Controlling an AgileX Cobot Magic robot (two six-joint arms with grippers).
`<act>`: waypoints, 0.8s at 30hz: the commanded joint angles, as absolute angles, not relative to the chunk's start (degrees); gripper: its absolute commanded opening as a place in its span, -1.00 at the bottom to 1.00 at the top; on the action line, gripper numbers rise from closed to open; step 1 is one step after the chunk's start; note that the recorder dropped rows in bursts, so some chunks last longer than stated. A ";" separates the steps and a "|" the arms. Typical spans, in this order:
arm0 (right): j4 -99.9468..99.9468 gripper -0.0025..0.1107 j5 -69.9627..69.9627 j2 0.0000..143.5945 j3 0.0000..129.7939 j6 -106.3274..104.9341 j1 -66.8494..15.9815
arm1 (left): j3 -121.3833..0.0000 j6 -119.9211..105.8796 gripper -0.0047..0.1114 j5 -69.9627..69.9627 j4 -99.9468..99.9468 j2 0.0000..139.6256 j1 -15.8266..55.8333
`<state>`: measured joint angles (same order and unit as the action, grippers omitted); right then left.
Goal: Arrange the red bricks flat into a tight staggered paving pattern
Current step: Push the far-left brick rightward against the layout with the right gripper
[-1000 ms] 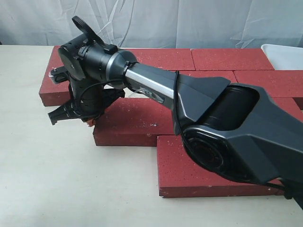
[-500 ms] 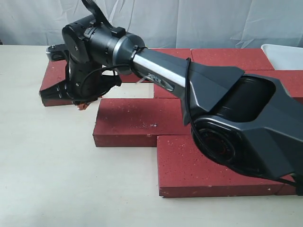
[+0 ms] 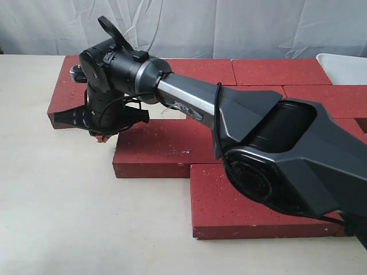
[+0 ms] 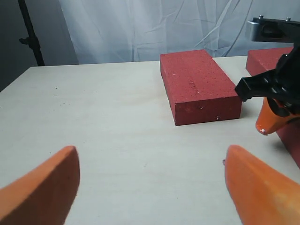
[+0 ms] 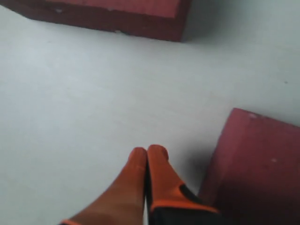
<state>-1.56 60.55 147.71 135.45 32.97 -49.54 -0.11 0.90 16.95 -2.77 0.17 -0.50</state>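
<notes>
1. My left gripper (image 4: 150, 157): jaws spread wide, one orange finger (image 4: 44, 187) out at each side. Nothing lies between them but bare table (image 4: 108, 122).
2. Ahead of the left jaws, well clear of the fingertips, a lone brick (image 4: 199, 86) lies flat on the table.
3. My right gripper (image 5: 149, 152): jaws pressed together, pad against pad, nothing held.
4. The right fingertips point down, low over the table. I cannot tell whether they touch it.
5. Just beside the shut right jaws lies the corner of a near brick (image 5: 253, 168), flat. I cannot tell whether it touches the fingers.
6. Farther out from the right jaws is the edge of a far brick (image 5: 108, 16), with a stretch of bare table between it and the fingertips.
7. From the exterior view, my right arm (image 3: 258, 132) reaches across the red bricks (image 3: 229, 206). They lie flat in stepped rows behind the right jaws, mostly edge to edge.
8. A white tray (image 3: 344, 66) sits at the far end of the back row, well apart from both jaws.
</notes>
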 commanded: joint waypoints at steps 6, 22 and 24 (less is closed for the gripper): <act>9.59 -0.97 68.66 147.79 135.69 39.60 -49.05 | 0.00 1.04 0.45 16.27 -2.55 0.00 -0.46; 12.88 -0.97 69.96 147.79 135.69 37.40 -49.16 | 0.00 1.04 0.45 16.27 -2.55 0.00 -0.46; 10.11 -0.97 69.96 147.68 135.69 35.91 -49.28 | 0.00 1.04 0.45 16.27 -2.55 0.00 -0.46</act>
<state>9.40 67.86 147.83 135.45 38.19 -50.05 -0.11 0.90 16.95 -2.77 0.17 -0.50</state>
